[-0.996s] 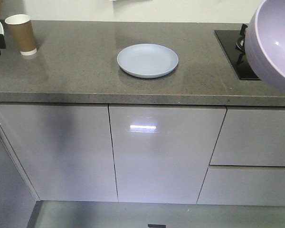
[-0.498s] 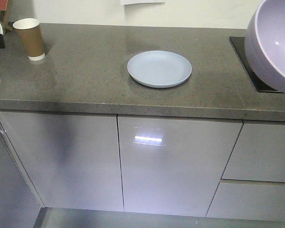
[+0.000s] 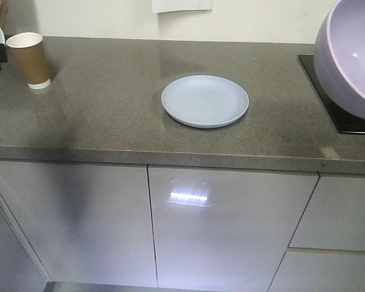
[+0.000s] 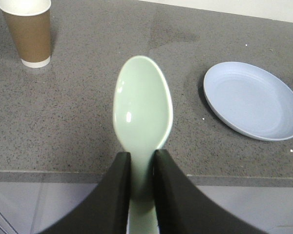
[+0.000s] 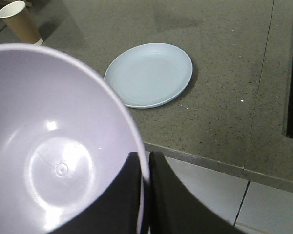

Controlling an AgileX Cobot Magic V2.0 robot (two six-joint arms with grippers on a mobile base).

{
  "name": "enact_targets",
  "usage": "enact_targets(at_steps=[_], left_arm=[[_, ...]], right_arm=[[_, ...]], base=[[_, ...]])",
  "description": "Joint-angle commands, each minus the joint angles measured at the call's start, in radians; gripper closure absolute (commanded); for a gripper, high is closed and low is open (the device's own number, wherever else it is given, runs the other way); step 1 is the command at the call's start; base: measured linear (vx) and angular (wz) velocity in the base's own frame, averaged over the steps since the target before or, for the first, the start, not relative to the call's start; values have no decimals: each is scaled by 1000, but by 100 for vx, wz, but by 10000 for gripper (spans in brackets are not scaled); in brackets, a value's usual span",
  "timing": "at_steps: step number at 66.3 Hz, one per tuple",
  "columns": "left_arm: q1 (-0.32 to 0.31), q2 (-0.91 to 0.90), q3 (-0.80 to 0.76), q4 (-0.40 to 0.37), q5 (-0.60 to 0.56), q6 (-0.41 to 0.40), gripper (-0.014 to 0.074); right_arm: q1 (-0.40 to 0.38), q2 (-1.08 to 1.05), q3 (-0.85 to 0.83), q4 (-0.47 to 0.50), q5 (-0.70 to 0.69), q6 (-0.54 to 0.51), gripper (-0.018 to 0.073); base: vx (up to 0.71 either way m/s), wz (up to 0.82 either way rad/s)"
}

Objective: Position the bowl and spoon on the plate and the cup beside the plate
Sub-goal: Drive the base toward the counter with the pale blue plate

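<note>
Left wrist-mounted view showed the left end effector (image 4: 141, 156) pinching the spoon (image 4: 142, 102); the right end effector (image 5: 145, 157) clamped the bowl (image 5: 53, 146) by its rim, both apparently ready for the plate (image 4: 251, 100)

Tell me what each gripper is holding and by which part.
The left gripper holds the spoon by its handle, just below the scoop. The right gripper holds the bowl by its rim.

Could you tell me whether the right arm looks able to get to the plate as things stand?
Probably yes: the plate lies bare on the counter, with nothing between it and the right gripper, which grips the bowl.
</note>
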Motion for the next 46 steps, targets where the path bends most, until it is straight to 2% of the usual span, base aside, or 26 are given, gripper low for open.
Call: enact_targets(at_steps=[1, 46], left_arm=[[-3, -27, -23, -17, -60, -3, 602], [-3, -27, -23, -17, -60, -3, 602]], right_arm=[[-2, -16, -27, 50, -46, -9, 564], [-2, -16, -27, 50, -46, -9, 564]], base=[[11, 3], [9, 0]])
